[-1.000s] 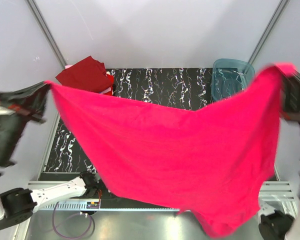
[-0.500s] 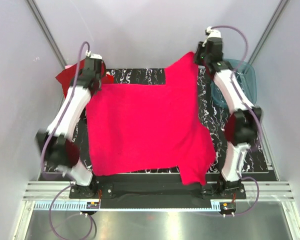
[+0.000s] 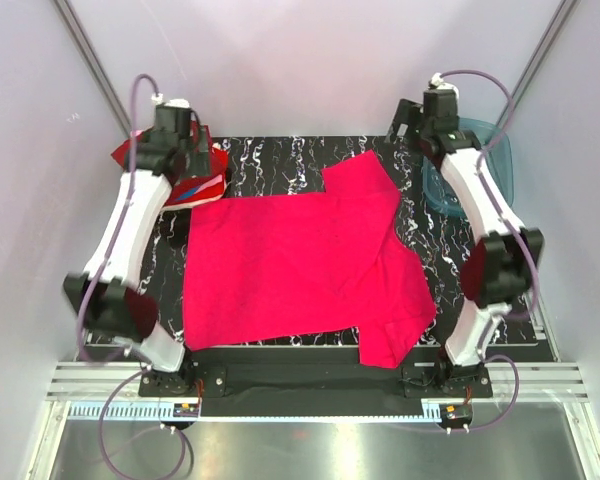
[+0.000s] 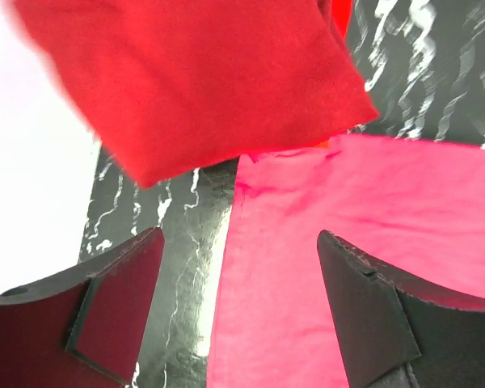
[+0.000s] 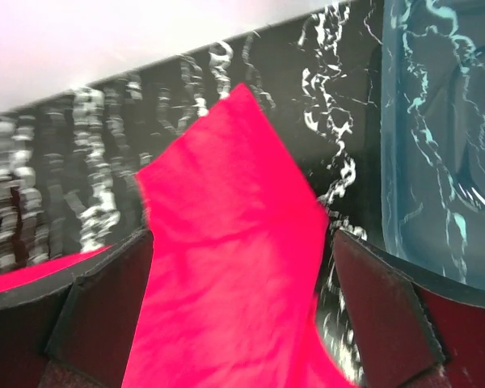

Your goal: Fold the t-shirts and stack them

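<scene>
Magenta-pink t-shirt (image 3: 300, 270) lies spread flat mid-bench (image 3: 280, 158), folded red t-shirts (image 4: 194, 81) touching its far-left corner, teal bin (image 3: 496, 165) at far right, left hand (image 4: 238, 283) and right hand (image 5: 242, 299) both spread wide, empty, over the shirt's far corners.

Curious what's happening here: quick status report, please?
Left gripper, right gripper open, empty. Magenta t-shirt spread on table, unfolded. Folded red t-shirt at its far-left corner, teal bin far right.

Bright, even light; wrist views slightly motion-blurred
</scene>
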